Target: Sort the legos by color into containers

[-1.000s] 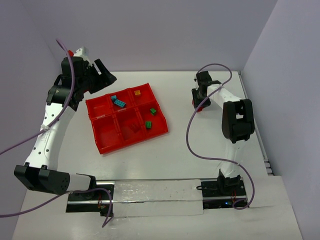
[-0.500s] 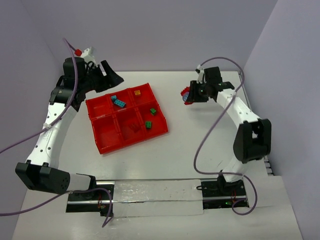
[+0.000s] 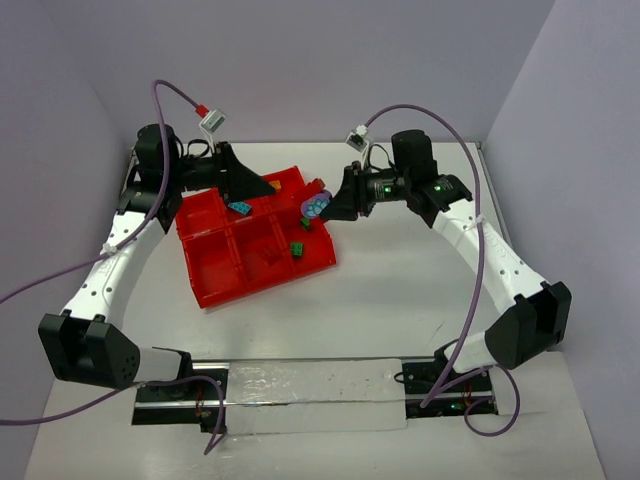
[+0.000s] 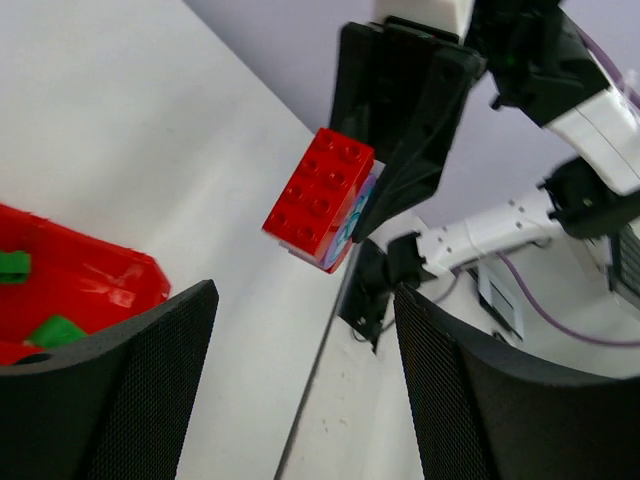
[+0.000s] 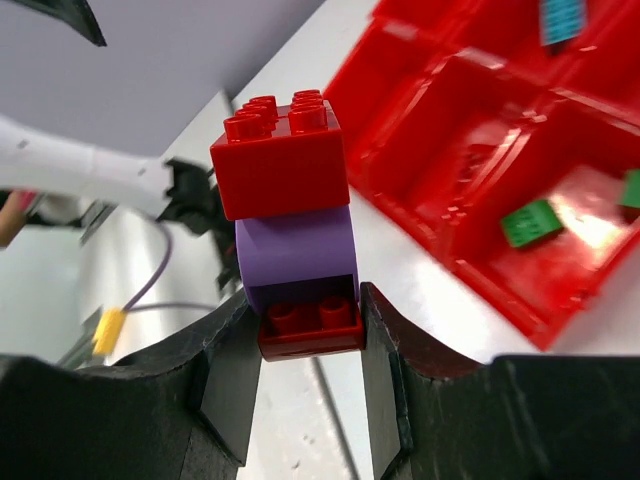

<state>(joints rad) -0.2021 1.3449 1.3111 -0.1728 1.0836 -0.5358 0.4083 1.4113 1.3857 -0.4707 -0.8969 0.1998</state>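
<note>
My right gripper [image 3: 326, 207] is shut on a small stack of legos [image 3: 316, 207], held in the air just off the far right corner of the red tray [image 3: 215, 275]. The right wrist view shows the stack between the fingers [image 5: 308, 310]: a red brick [image 5: 283, 155] on top, a purple piece [image 5: 297, 255] under it, and a red plate [image 5: 310, 325] at the pinch. My left gripper [image 3: 262, 186] hovers open over the tray's far row, facing the stack [image 4: 320, 198]; nothing sits between its fingers [image 4: 300, 300]. In the tray lie a teal brick [image 3: 240, 208] and green bricks [image 3: 297, 250].
The tray lies skewed at the table's left centre, its compartments open upward. Green bricks [image 5: 532, 222] show in its right compartments. The grey walls stand behind and to both sides. Purple cables loop off both arms.
My right arm has swung left from the far right of the table, carrying the stack to the tray's corner. My left gripper has moved right over the tray's far row toward it.
</note>
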